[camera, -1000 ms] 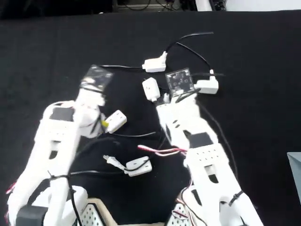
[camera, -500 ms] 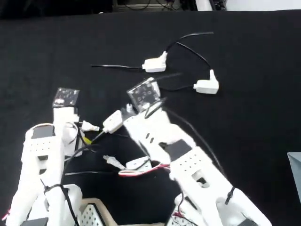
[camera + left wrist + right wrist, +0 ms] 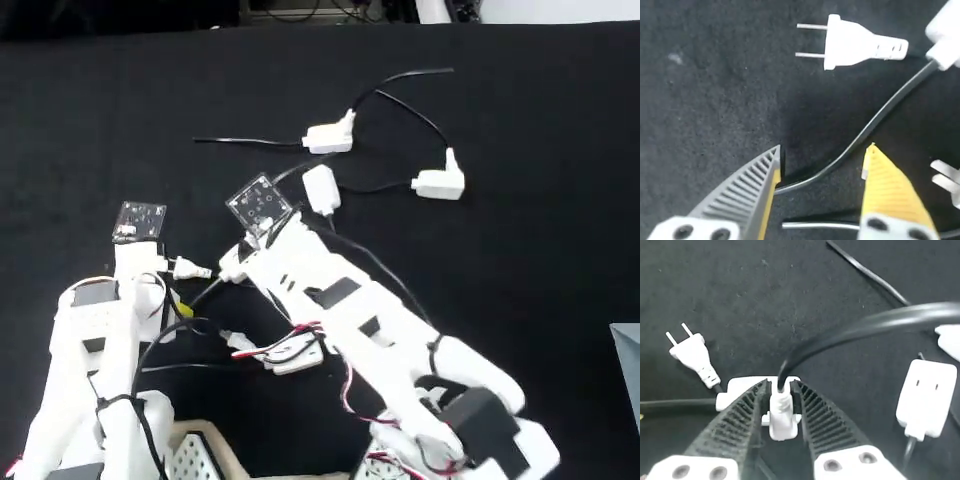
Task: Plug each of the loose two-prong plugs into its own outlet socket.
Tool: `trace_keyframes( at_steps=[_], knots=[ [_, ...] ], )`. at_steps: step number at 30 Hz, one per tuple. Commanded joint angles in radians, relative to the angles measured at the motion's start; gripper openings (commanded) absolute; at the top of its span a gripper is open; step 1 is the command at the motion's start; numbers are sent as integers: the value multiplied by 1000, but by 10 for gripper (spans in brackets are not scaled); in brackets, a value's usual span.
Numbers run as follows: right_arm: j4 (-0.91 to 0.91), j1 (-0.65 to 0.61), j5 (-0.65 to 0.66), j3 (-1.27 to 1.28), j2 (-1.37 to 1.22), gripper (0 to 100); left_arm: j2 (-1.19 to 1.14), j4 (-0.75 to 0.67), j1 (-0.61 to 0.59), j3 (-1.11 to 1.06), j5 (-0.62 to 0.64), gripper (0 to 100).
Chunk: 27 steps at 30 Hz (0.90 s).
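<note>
Step in hand, by judgement: mating one loose two-prong plug with a socket, not yet done. Right tool (image 3: pixel 779 387): pinched narrow on a white connector (image 3: pixel 780 420), with an arching cable (image 3: pixel 865 327) running out of it; plug end or socket end, cannot tell. White block (image 3: pixel 740 387): just behind the connector, touching it. Left tool (image 3: pixel 823 150): spread wide, empty, straddling a slack cable (image 3: pixel 875 120) on the table (image 3: pixel 560 250). Loose plug (image 3: pixel 855 42): flat on the table just beyond the left tool, prongs bare and pointing away from the right tool. Free outlet socket (image 3: pixel 926 395): two slots showing, near the right tool. Next move, likely: left tool shifted off the cable onto the plug body and closed there, prongs lined up square with a socket's slots, socket end held steady against the push.
</note>
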<state>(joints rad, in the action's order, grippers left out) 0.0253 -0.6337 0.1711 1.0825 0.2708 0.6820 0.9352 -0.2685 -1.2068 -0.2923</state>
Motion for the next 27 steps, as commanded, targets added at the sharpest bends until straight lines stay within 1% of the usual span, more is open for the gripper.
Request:
trace_keyframes(
  at_steps=[1,4,8,11,16,27],
  knots=[
    [-92,-9,12,-54,-24,11,21,-23,-8,2,3,264],
    [-147,-9,14,-58,-81,11,21,-23,-8,1,3,264],
    [-241,-8,72,-54,-157,11,21,-23,-8,-1,3,264],
    [-285,-6,91,-51,-188,11,21,-23,-8,-2,3,264],
    [-296,29,91,-51,-189,11,21,-23,-8,-4,3,264],
    [-292,20,81,22,-189,11,21,-23,-8,-5,3,264]
  ],
)
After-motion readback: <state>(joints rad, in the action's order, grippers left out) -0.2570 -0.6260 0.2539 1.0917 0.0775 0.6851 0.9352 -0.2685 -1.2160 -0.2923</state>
